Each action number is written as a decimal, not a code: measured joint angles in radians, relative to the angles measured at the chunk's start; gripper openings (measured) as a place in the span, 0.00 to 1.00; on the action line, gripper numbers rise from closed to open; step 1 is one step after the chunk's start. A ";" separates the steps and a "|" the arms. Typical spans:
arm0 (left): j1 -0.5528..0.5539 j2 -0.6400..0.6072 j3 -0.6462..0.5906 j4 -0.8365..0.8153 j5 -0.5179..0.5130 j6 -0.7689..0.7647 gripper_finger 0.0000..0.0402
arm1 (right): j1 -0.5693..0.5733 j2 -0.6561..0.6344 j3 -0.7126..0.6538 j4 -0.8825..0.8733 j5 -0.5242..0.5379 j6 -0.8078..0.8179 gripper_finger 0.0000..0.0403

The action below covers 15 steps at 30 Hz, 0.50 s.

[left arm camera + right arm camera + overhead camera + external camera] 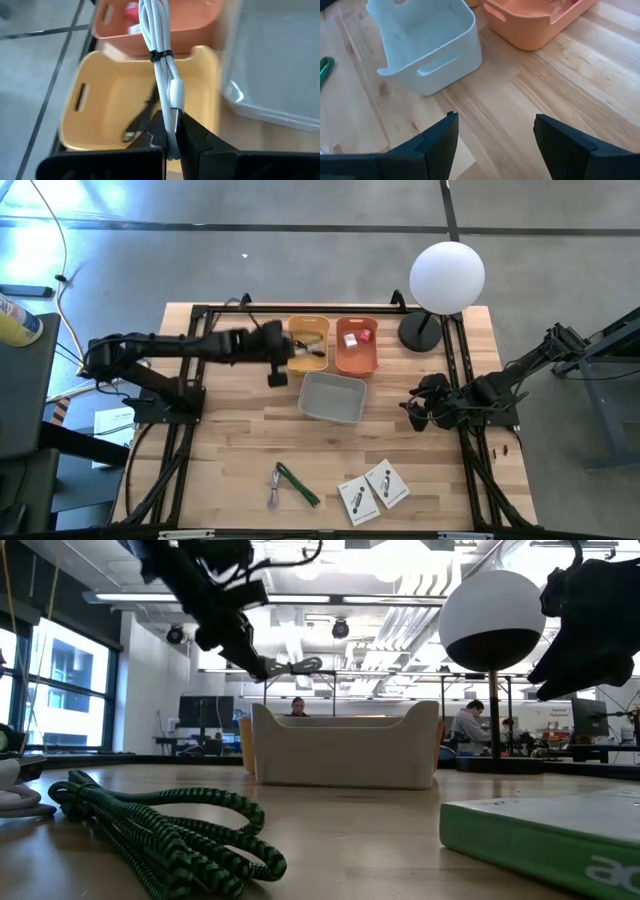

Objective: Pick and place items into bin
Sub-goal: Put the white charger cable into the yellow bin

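wooden table (250, 440) holds three bins at upper centre of the high view. left gripper (170, 131) pinches a white cable (161, 65) above the yellow bin (100, 107); best to centre it and lower before letting go. right gripper (492, 132) waits, fingers spread.

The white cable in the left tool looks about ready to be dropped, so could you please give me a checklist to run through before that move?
1. Grip: left tool shut on the white cable: ok.
2. Position: cable hangs over the yellow bin: ok.
3. Bin contents: a dark cable already lies inside, with room left: ok.
4. Cable's free end over the yellow bin, not the orange bin: cannot tell.
5. Right tool open, waiting beside the grey bin, apart from the drop: ok.
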 joint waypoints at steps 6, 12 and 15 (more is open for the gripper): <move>0.198 0.007 0.000 0.037 0.130 0.131 0.00 | 0.000 0.000 0.000 0.003 0.055 0.055 0.61; 0.261 0.044 0.016 0.038 0.204 0.248 0.01 | -0.023 0.002 0.000 0.008 0.086 0.086 0.61; 0.260 0.085 0.054 0.034 0.210 0.328 0.01 | -0.065 0.002 0.000 0.019 0.086 0.086 0.61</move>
